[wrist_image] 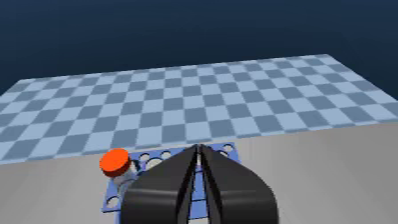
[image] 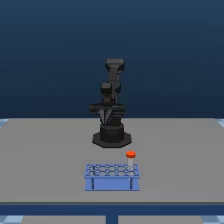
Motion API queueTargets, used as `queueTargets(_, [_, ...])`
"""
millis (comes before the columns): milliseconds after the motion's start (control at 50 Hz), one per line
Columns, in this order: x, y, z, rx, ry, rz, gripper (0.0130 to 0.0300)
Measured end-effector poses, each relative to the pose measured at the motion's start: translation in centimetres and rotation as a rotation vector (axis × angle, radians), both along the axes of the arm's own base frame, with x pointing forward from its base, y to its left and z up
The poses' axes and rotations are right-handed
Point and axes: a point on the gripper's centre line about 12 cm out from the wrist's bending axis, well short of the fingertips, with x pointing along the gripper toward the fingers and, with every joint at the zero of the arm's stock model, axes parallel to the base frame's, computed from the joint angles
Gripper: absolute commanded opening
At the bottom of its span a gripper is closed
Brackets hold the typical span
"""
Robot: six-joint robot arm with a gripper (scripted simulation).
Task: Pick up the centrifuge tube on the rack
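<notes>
Orange-capped centrifuge tube (image: 130, 158) stands upright in a corner hole of your light-blue rack (image: 112, 176). Your gripper (wrist_image: 199, 148) hangs well back from the rack, jaws pressed together, holding nothing.

light: even, dim backdrop | shadows: faint | glare: none | focus: soft, low-resolution in both views
</notes>
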Motion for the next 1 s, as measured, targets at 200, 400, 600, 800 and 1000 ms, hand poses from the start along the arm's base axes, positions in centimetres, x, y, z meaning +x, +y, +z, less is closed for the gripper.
queueTargets(200, [0.0,0.0,0.0,0.0,0.0,0.0,0.03])
queueTargets(400, [0.0,0.0,0.0,0.0,0.0,0.0,0.03])
queueTargets(600, [0.01,0.01,0.0,0.0,0.0,0.0,0.03])
queueTargets(800, [0.06,0.04,-0.02,0.003,0.001,-0.001,0.03])
queueTargets(1000, [0.18,0.13,-0.05,0.007,0.004,-0.002,0.03])
